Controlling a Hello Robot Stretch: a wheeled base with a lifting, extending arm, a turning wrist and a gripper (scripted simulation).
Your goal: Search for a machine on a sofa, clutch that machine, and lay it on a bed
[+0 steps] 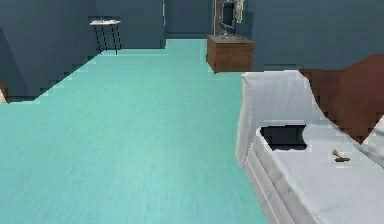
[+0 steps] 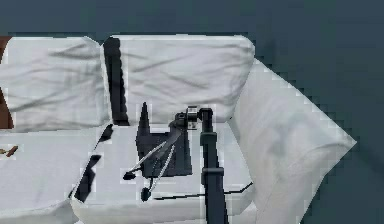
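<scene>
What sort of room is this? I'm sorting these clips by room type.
Most likely a living room in a simulated house. There is a white sofa with plump back cushions, a wooden cabinet with what looks like a screen standing on it, and a small side table.

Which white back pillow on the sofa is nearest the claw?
The armrest-side pillow, on the arm side view's right. The claw shows just below it; the other pillow lies farther left.

No readable text, label, number or sign stands on anything here.
</scene>
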